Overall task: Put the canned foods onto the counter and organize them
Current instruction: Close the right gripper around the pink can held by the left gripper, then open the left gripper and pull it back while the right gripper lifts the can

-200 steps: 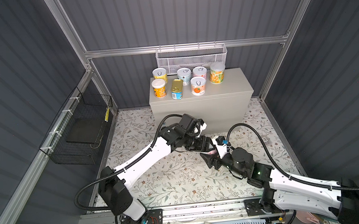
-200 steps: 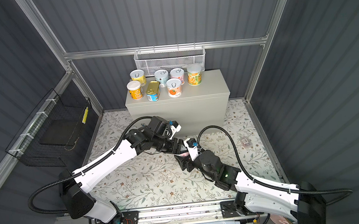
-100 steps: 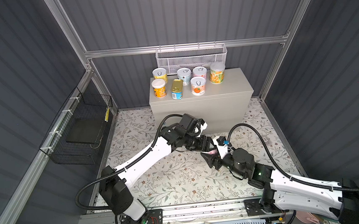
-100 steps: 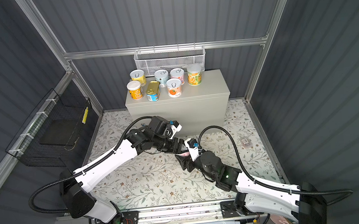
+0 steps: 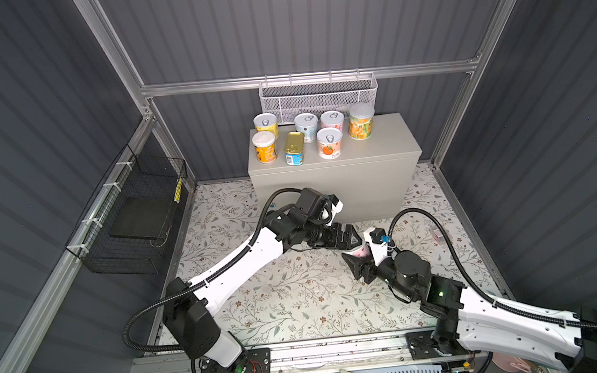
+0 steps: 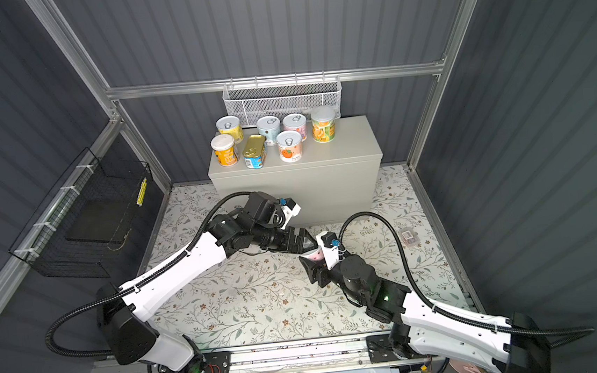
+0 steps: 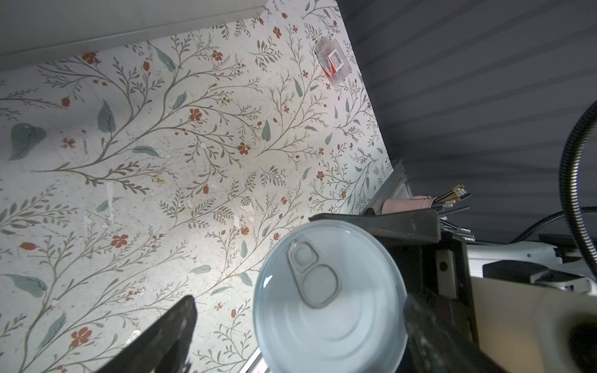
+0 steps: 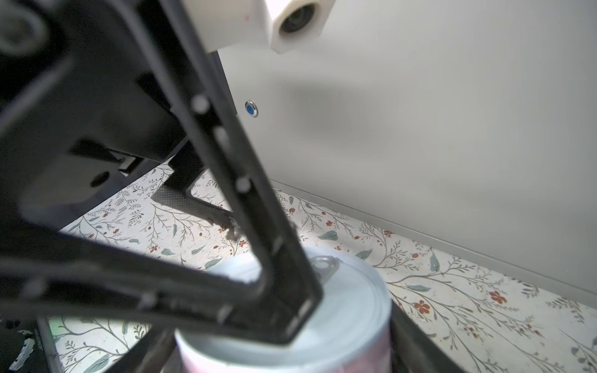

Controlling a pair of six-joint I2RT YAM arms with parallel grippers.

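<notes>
A pink-labelled can (image 5: 361, 251) with a silver pull-tab lid (image 7: 326, 300) hangs low over the floral floor in front of the counter (image 5: 377, 144). My right gripper (image 5: 363, 259) is shut on its sides; in the right wrist view its fingers (image 8: 420, 342) flank the can (image 8: 339, 323). My left gripper (image 5: 351, 239) is open around the lid end, with a wide gap between one finger (image 7: 168, 339) and the can. Several canned foods stand on the counter's left half, among them a gold-topped tin (image 5: 294, 147) and a tall orange can (image 5: 361, 121).
A white mesh basket (image 5: 317, 96) hangs on the back wall above the counter. A black wire basket (image 5: 135, 214) is fixed to the left wall. A small clear packet (image 5: 437, 234) lies on the floor at right. A pink cup of pencils (image 7: 416, 203) shows behind the right arm.
My left gripper has opened wide and let go of the pink can. The right gripper closed on the can and keeps hold of it. Both arms have stayed nearly in place.
</notes>
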